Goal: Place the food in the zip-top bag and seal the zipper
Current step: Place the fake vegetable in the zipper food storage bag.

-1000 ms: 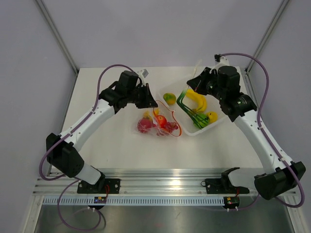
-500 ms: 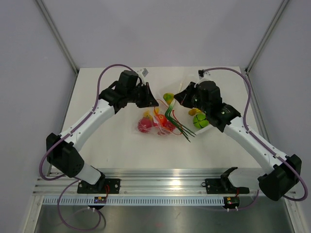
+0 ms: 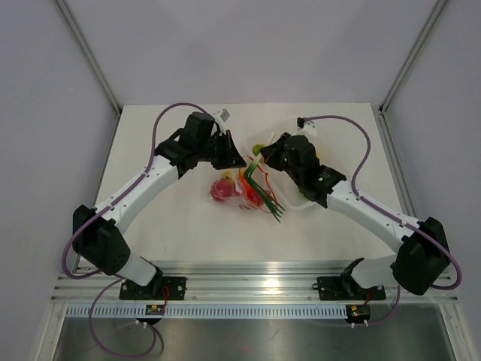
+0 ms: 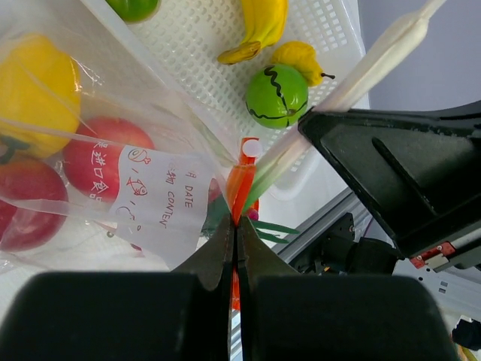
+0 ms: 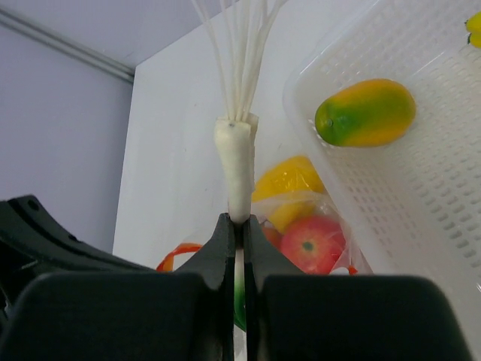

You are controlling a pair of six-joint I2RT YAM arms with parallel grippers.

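Note:
The clear zip-top bag [image 3: 239, 192] lies mid-table with red round fruits [image 4: 105, 159] and the yellow pepper [image 4: 34, 90] inside. My left gripper [image 3: 239, 159] is shut on the orange-red zipper strip [image 4: 240, 184] and holds the bag's mouth up. My right gripper [image 3: 260, 156] is shut on the white stem of the green stalks [image 5: 237, 169]. Their green leaves [image 3: 264, 194] hang down over the bag's mouth, right next to the left gripper. The mango [image 5: 366, 113], banana [image 4: 261, 22] and green round fruit [image 4: 276, 96] lie in the white tray [image 4: 195, 45].
The translucent white tray [image 3: 302, 201] sits right of the bag, mostly under my right arm. A small yellow fruit [image 4: 301, 57] lies in it beside the green one. Metal rails run along the table's near edge.
My right arm has swung left from the tray, carrying the green stalks to the bag's mouth. The left gripper has kept its hold on the zipper strip and barely moved.

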